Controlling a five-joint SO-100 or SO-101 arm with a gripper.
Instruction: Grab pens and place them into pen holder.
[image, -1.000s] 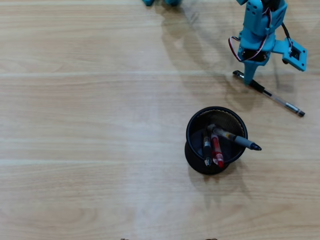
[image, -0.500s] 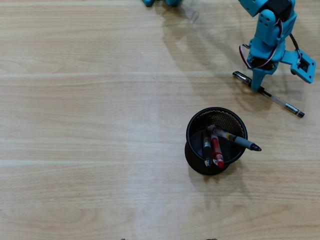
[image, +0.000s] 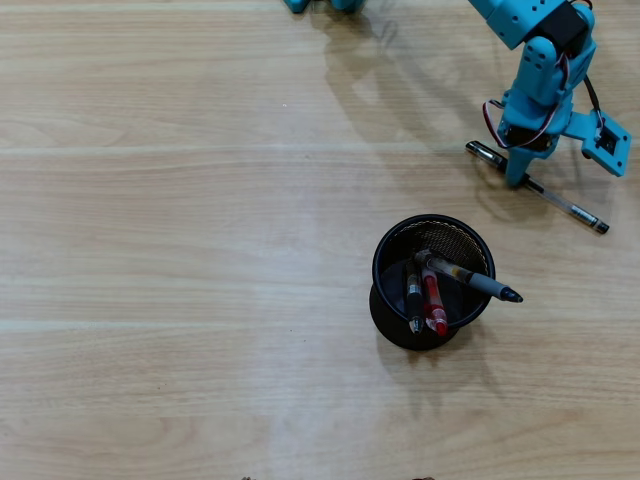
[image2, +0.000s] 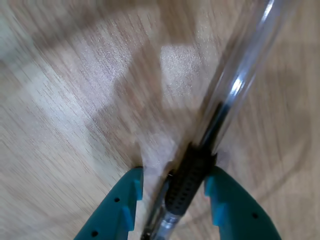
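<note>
A clear-barrelled pen (image: 560, 205) with a black cap lies diagonally on the wooden table at the upper right. My blue gripper (image: 517, 180) stands over it near the capped end. In the wrist view the pen's black grip (image2: 186, 184) sits between the two blue fingertips of the gripper (image2: 173, 174). The right finger is against the grip and a small gap shows on the left. The black mesh pen holder (image: 378, 262) stands below, holding a black pen (image: 413, 293), a red pen (image: 433, 300) and a grey pen (image: 472, 281) that leans over its right rim.
The light wooden table (image: 180, 250) stretches to the left and below the holder. Blue parts of the arm's base (image: 320, 4) show at the top edge.
The gripper has slid down and to the right along the lying pen, away from its cap end. The pen and the holder have stayed put.
</note>
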